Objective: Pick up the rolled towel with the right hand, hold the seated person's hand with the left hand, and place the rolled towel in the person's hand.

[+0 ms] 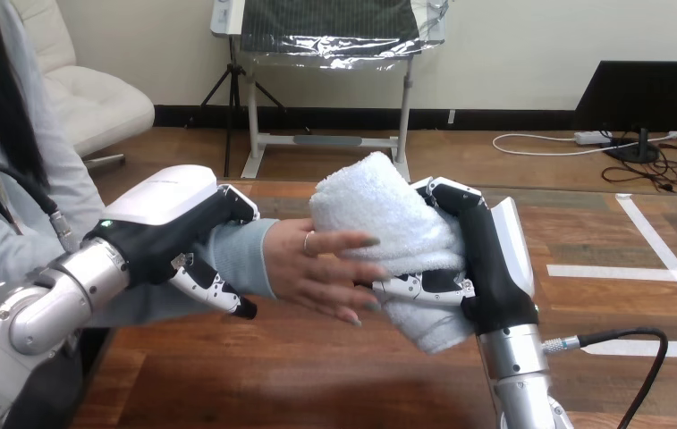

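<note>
A white rolled towel (379, 214) is held above the wooden table (317, 375) at the middle of the head view. My right hand (486, 259) grips it from the right side, fingers and thumb curled round it. The person's hand (321, 264) reaches in from the left, fingers stretched out and lying against the towel's near left side. My left hand (173, 232) is curled round the person's wrist, over the grey sleeve, with the thumb showing below the wrist and the fingers above it.
White tape lines (665, 268) mark the table at the right. A black cable (630, 344) runs from my right forearm. The person sits at the table's left side.
</note>
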Action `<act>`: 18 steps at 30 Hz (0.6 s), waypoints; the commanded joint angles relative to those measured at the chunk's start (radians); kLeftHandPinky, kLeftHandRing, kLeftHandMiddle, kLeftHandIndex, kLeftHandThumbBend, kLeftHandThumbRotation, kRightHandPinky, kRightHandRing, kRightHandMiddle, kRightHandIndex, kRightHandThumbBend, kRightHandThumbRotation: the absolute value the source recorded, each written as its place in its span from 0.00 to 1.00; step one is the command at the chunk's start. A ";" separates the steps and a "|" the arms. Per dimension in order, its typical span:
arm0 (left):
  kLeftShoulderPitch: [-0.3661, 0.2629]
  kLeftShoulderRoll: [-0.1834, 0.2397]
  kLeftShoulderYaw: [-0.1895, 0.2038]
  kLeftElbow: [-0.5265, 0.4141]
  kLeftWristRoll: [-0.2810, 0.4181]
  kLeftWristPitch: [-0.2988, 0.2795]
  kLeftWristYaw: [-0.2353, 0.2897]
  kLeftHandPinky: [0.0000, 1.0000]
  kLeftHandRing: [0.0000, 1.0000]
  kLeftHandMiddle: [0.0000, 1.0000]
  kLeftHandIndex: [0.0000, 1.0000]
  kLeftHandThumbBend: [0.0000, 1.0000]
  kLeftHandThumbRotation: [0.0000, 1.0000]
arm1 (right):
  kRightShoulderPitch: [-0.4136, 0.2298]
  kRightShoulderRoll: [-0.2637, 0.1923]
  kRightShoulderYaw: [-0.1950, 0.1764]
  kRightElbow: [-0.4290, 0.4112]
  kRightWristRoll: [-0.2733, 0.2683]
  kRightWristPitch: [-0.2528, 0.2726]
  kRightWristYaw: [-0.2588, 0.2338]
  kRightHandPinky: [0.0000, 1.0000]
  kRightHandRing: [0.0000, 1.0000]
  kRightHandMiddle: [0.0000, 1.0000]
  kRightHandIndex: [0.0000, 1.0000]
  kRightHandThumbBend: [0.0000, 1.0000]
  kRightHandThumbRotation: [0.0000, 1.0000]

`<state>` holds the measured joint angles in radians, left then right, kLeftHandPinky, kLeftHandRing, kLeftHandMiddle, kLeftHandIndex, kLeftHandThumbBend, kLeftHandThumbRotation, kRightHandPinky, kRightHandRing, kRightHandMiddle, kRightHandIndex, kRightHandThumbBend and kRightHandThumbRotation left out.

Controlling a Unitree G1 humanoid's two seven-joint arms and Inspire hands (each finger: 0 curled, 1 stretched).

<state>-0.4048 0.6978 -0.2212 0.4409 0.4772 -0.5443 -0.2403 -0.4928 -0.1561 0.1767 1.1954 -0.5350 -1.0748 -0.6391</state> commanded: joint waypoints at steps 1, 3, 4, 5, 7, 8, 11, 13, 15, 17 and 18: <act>-0.126 -0.019 0.041 -0.074 -0.032 -0.030 0.018 0.30 0.34 0.39 0.39 0.82 0.00 | -0.089 0.020 0.027 0.001 -0.016 0.005 -0.002 0.14 0.18 0.22 0.18 0.71 0.00; -0.130 -0.022 0.041 -0.074 -0.032 -0.028 0.019 0.30 0.34 0.39 0.39 0.82 0.00 | -0.085 0.028 0.036 -0.002 -0.022 0.007 -0.009 0.14 0.18 0.22 0.18 0.71 0.00; -0.131 -0.023 0.041 -0.074 -0.032 -0.027 0.020 0.30 0.34 0.39 0.39 0.82 0.00 | -0.084 0.029 0.039 -0.003 -0.023 0.007 -0.011 0.14 0.18 0.22 0.18 0.71 0.00; -0.134 -0.025 0.040 -0.072 -0.033 -0.028 0.018 0.30 0.34 0.39 0.39 0.83 0.00 | -0.081 0.034 0.045 -0.005 -0.027 0.006 -0.015 0.14 0.18 0.22 0.18 0.71 0.00; -0.137 -0.027 0.039 -0.068 -0.034 -0.028 0.017 0.30 0.34 0.39 0.39 0.84 0.00 | -0.078 0.039 0.050 -0.006 -0.031 0.004 -0.021 0.14 0.17 0.22 0.18 0.71 0.00; -0.140 -0.029 0.038 -0.066 -0.033 -0.028 0.017 0.30 0.34 0.39 0.39 0.84 0.00 | -0.076 0.043 0.056 -0.009 -0.037 0.002 -0.028 0.14 0.17 0.22 0.18 0.71 0.00; -0.144 -0.034 0.037 -0.063 -0.031 -0.027 0.019 0.31 0.34 0.39 0.39 0.86 0.00 | -0.071 0.051 0.065 -0.013 -0.046 -0.004 -0.037 0.14 0.17 0.22 0.17 0.71 0.00; -0.145 -0.036 0.036 -0.061 -0.031 -0.027 0.020 0.31 0.34 0.39 0.39 0.86 0.00 | -0.068 0.056 0.068 -0.014 -0.046 -0.009 -0.035 0.14 0.17 0.21 0.17 0.70 0.00; -0.146 -0.039 0.036 -0.056 -0.030 -0.031 0.025 0.31 0.34 0.39 0.39 0.86 0.00 | -0.064 0.062 0.072 -0.015 -0.044 -0.022 -0.029 0.14 0.17 0.21 0.17 0.69 0.00; -0.148 -0.043 0.034 -0.051 -0.028 -0.033 0.030 0.31 0.34 0.39 0.39 0.86 0.00 | -0.062 0.066 0.076 -0.018 -0.047 -0.029 -0.033 0.13 0.16 0.21 0.17 0.68 0.00; -0.149 -0.045 0.033 -0.049 -0.026 -0.034 0.032 0.31 0.34 0.39 0.39 0.86 0.00 | -0.062 0.067 0.079 -0.019 -0.050 -0.030 -0.039 0.13 0.16 0.21 0.17 0.68 0.00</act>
<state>-0.4059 0.6906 -0.2211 0.4412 0.4778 -0.5412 -0.2425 -0.4926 -0.1376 0.2105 1.2019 -0.5571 -1.0682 -0.6791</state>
